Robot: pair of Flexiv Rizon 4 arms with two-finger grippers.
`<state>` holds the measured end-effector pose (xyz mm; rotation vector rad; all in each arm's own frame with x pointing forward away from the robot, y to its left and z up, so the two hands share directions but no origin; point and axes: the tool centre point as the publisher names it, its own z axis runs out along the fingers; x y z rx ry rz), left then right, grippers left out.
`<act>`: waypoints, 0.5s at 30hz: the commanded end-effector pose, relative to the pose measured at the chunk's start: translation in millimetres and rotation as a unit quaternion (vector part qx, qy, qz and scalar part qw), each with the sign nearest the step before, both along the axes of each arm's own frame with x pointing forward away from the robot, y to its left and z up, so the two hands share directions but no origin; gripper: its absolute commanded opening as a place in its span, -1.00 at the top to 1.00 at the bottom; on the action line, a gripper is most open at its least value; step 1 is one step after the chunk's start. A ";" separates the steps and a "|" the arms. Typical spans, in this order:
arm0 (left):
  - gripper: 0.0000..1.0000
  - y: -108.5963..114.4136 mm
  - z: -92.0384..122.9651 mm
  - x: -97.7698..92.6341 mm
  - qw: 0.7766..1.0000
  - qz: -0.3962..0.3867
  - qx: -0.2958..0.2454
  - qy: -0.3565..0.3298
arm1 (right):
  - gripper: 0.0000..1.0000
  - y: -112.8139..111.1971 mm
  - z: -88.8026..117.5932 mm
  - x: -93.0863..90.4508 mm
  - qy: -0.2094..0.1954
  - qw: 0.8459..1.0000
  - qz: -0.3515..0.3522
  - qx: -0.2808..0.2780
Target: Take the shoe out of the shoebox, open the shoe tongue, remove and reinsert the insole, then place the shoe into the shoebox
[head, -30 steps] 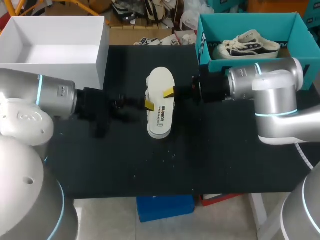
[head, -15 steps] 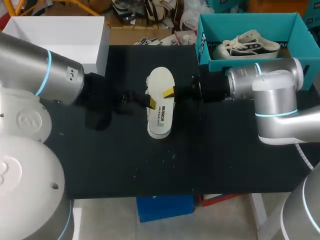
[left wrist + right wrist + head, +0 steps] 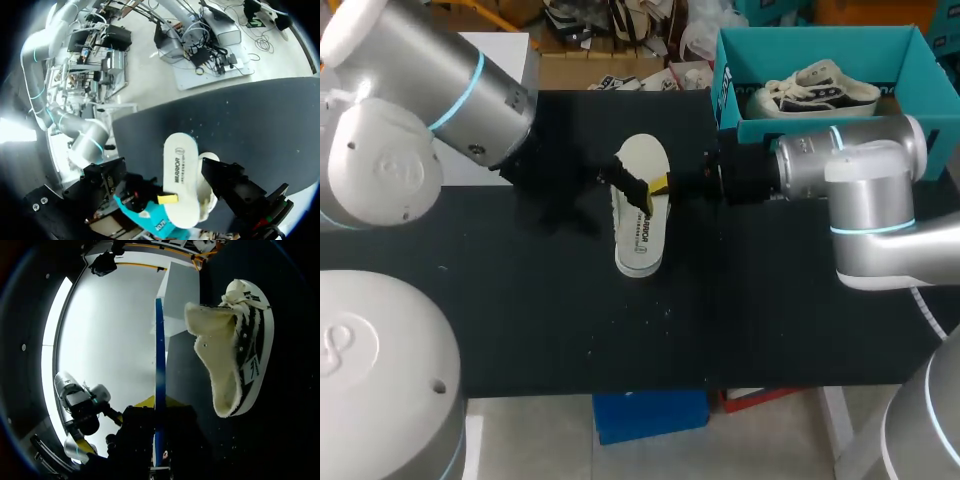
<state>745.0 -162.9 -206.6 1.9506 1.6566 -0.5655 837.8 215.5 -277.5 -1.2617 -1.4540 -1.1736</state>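
Observation:
A white shoe (image 3: pixel 642 235) lies mid-table with its printed insole held above it. My right gripper (image 3: pixel 660 185) comes in level from the right, shut, its yellow tip against the insole's right edge. It pinches the insole. Seen from the right wrist, the fleece-lined opening of the shoe (image 3: pixel 240 355) faces that gripper, and a thin blue strip (image 3: pixel 157 365) stands edge-on ahead of it. My left gripper (image 3: pixel 625 185) hangs over the shoe's upper half. Its black fingers (image 3: pixel 235 185) are open wide on either side of the shoe (image 3: pixel 180 165), not touching it.
The teal shoebox (image 3: pixel 820 128) stands at the back right with a second shoe (image 3: pixel 815 90) inside. A white box (image 3: pixel 505 45) sits at the back left, mostly hidden by my left arm. Bare black tabletop lies in front of the shoe.
My left arm has swung up and rightward, carrying its open gripper from beside the shoe's left edge to over the shoe. The right arm and the shoe have stayed put.

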 end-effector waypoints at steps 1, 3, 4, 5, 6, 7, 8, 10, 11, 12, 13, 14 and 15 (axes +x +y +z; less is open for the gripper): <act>-1.00 -6.1 5.5 7.9 0.985 0.004 0.171 0.000 | 1.00 0.8 0.0 0.0 0.000 1.000 -0.001 -0.001; -1.00 -6.1 5.5 7.9 0.985 0.004 0.171 0.000 | 1.00 0.8 0.0 0.0 0.000 1.000 -0.001 -0.001; -1.00 -6.1 5.5 7.9 0.985 0.004 0.171 0.000 | 1.00 0.8 0.0 0.0 0.000 1.000 -0.001 -0.001; -1.00 -6.1 5.5 7.9 0.985 0.004 0.171 0.000 | 1.00 0.8 0.0 0.0 0.000 1.000 -0.001 -0.001; -1.00 -6.1 5.5 7.9 0.985 0.004 0.171 0.000 | 1.00 0.8 0.0 0.0 0.000 1.000 -0.001 -0.001; -1.00 -6.1 5.5 7.9 0.985 0.004 0.171 0.000 | 1.00 0.8 0.0 0.0 0.000 1.000 -0.001 -0.001; -1.00 -6.1 5.5 7.9 0.985 0.004 0.171 0.000 | 1.00 0.8 0.0 0.0 0.000 1.000 -0.001 -0.001; -1.00 -6.1 5.5 7.9 0.985 0.004 0.171 0.000 | 1.00 0.8 0.0 0.0 0.000 1.000 -0.001 -0.001; -1.00 -6.1 5.5 7.9 0.985 0.004 0.171 0.000 | 1.00 0.8 0.0 0.0 0.000 1.000 -0.001 -0.001; -1.00 -5.9 5.5 7.6 0.984 0.011 0.179 -0.005 | 1.00 0.8 0.0 0.0 0.000 1.000 -0.001 -0.001; -1.00 -6.2 5.3 7.3 0.984 0.011 0.175 -0.007 | 1.00 0.8 0.0 0.0 0.000 1.000 -0.001 -0.001; -1.00 -6.7 5.6 6.8 0.985 0.009 0.173 -0.006 | 1.00 0.8 0.0 0.0 0.000 1.000 -0.001 -0.001; -1.00 -7.8 5.1 6.6 0.983 0.013 0.182 -0.005 | 1.00 0.8 0.0 0.0 0.000 1.000 -0.001 -0.001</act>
